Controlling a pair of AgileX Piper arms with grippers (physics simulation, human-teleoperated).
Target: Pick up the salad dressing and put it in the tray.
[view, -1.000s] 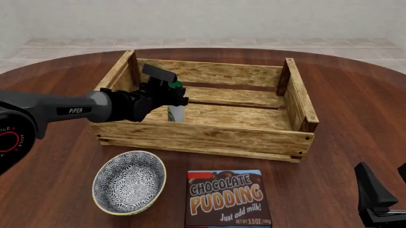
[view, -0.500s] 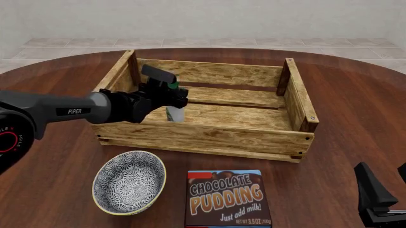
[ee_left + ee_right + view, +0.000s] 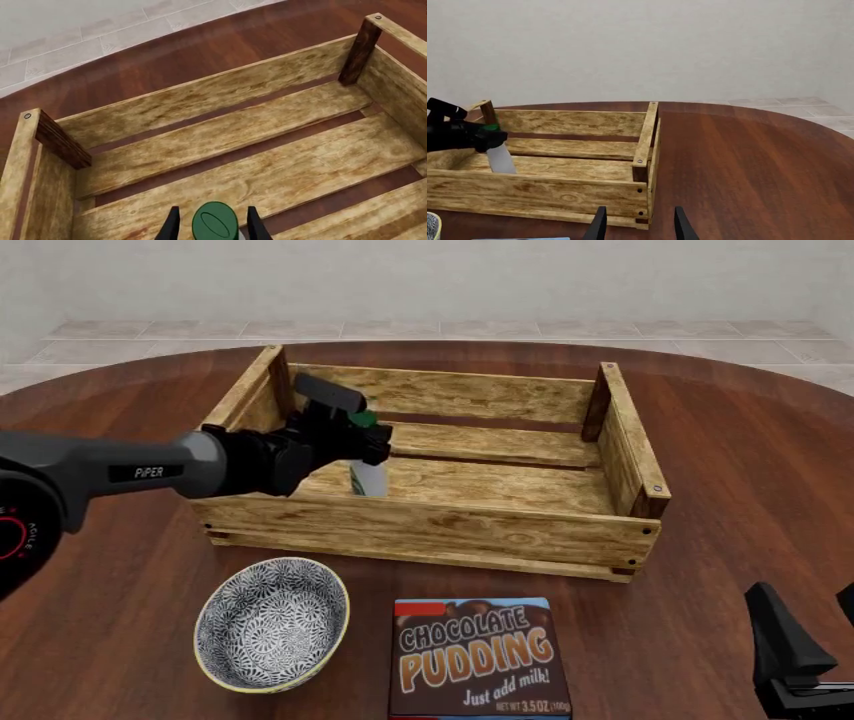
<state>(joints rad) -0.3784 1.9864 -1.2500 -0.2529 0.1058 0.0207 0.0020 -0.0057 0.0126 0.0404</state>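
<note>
the tabletop (image 3: pixel 747 430) was round, of dark reddish-brown wood with a smooth, faintly glossy grain, and it filled most of the front view. beyond the tabletop's curved far edge lay a floor (image 3: pixel 441 330) of pale beige tiles with thin grout lines. behind the floor, farther from the tabletop, rose a plain off-white wall (image 3: pixel 427 280), bare and evenly toned. the light was soft and even, casting only faint shadows on the tabletop.
</note>
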